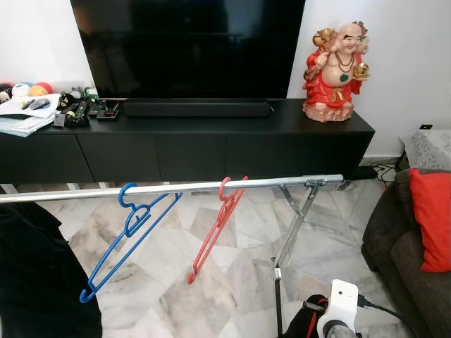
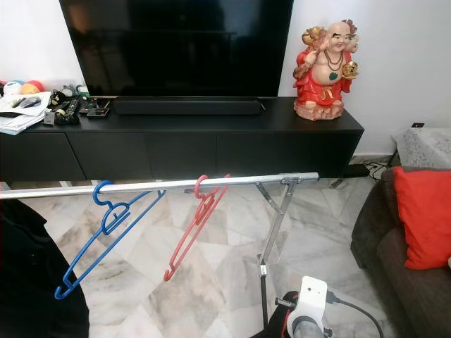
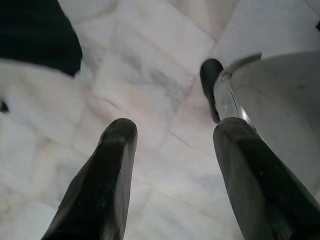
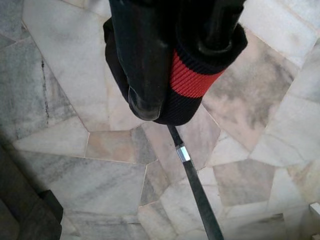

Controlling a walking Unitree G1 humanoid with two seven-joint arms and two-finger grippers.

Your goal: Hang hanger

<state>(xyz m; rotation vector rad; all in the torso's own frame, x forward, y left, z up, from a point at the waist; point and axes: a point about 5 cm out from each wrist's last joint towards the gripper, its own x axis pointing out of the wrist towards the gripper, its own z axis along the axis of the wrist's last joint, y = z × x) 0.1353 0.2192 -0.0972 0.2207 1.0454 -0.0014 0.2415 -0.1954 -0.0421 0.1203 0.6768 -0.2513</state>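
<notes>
Left claw [image 3: 170, 165] spread, right claw [image 4: 165, 95] clamped

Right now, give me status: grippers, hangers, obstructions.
Left gripper open, idle over floor. Right gripper shut on black-and-red fabric. Blue hanger and red hanger on rail. Nothing obstructing.

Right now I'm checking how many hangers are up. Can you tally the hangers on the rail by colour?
Blue hanger: 1
Red hanger: 1
Total on the rail: 2
</notes>
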